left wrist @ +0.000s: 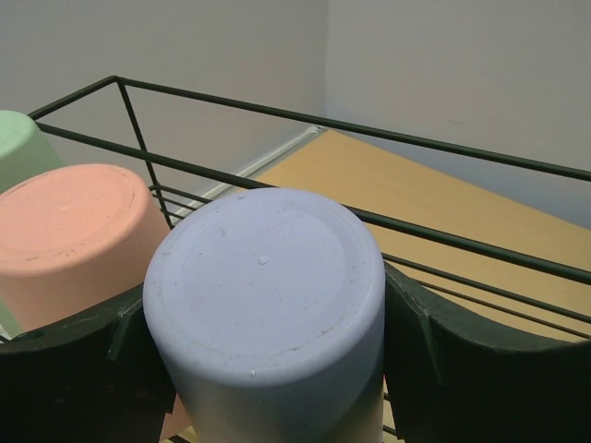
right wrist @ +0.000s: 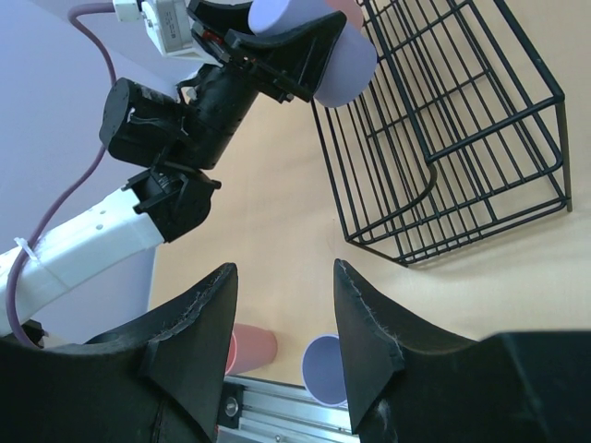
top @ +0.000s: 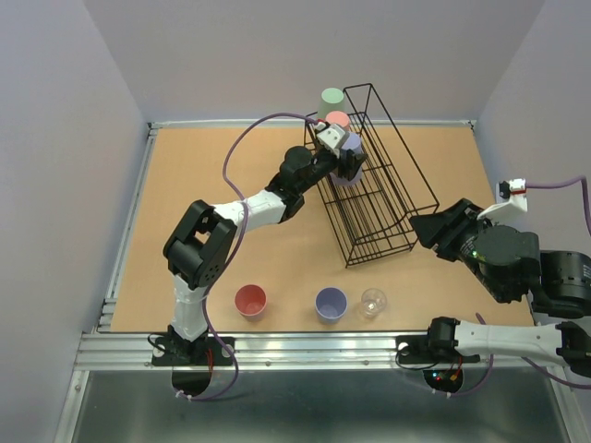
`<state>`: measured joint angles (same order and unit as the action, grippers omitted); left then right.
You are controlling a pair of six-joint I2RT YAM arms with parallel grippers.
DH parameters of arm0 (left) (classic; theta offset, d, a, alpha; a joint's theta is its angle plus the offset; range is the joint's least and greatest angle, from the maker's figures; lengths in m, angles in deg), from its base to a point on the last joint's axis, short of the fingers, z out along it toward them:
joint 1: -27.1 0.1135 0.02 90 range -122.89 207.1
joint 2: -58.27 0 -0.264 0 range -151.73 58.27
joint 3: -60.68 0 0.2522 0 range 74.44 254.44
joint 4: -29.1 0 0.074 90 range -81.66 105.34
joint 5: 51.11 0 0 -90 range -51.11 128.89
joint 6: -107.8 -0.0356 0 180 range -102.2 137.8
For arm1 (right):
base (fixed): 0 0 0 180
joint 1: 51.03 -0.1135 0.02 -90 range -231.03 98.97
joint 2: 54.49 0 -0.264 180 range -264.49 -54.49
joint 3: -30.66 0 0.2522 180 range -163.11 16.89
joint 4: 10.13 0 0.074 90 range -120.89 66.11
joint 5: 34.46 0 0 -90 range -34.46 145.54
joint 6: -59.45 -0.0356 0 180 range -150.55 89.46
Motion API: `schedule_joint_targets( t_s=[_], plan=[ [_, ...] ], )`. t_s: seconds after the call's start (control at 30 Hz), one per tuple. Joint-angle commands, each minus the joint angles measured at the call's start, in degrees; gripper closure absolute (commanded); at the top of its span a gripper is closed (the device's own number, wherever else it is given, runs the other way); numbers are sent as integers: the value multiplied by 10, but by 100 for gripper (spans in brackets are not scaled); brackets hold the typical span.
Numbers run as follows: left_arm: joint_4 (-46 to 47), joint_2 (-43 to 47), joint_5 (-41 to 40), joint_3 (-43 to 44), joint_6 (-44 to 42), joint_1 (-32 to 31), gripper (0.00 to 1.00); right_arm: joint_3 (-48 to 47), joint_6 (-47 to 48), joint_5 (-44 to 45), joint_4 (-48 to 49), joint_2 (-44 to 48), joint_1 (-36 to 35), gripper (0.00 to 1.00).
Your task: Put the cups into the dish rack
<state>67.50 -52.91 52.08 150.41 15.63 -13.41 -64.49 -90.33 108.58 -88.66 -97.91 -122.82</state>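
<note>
My left gripper [top: 345, 159] is shut on an upside-down lavender cup [top: 350, 143], holding it at the far upper tier of the black wire dish rack [top: 379, 185]. In the left wrist view the lavender cup [left wrist: 268, 295] sits between my fingers [left wrist: 462, 369]. An upturned salmon cup [left wrist: 69, 240] and a pale green cup [left wrist: 18, 148] stand in the rack beside it. A salmon cup [top: 250, 300], a lavender cup [top: 331, 304] and a clear cup [top: 373, 301] stand upright on the table near its front edge. My right gripper [right wrist: 282, 272] is open and empty, right of the rack.
The rack [right wrist: 452, 138] takes up the middle and back of the tan table. A metal rail [top: 305, 346] runs along the near edge. Walls close in the table at the back and sides. The left arm [top: 249, 208] reaches diagonally across the left half.
</note>
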Motion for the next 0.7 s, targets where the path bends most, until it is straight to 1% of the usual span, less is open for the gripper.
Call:
schedule_joint_targets(
  t_s=[0.0,0.1,0.17,0.23,0.3,0.33,0.37,0.4,0.5,0.53,0.67],
  plan=[
    [46,11,-38,10,-20,-1,100,-3,-2,28,-3,4,-2,48],
    [39,9,-51,13,-21,-1,100,-4,1,30,-3,4,-2,48],
    [32,7,-64,14,-20,-1,88,-5,3,31,-3,4,-2,48],
    [26,3,-66,16,-27,-1,83,-4,3,34,-3,4,-2,48],
    [17,2,-69,17,-27,-1,75,-3,1,34,-3,5,-2,48],
    [10,3,-76,19,-27,-1,66,-1,0,34,-3,5,-2,48],
    [10,2,-77,20,-28,-2,61,-1,-1,34,-3,6,-2,48],
    [6,3,-79,20,-28,-1,54,1,-3,34,-3,5,-2,48],
    [0,5,-84,18,-29,-1,43,5,-6,34,-3,8,-2,48],
    [-3,7,-85,16,-31,-1,36,5,-6,35,-3,9,-2,48],
    [-7,15,-83,10,-38,-1,29,9,-9,36,-2,13,-2,48]
  ],
)
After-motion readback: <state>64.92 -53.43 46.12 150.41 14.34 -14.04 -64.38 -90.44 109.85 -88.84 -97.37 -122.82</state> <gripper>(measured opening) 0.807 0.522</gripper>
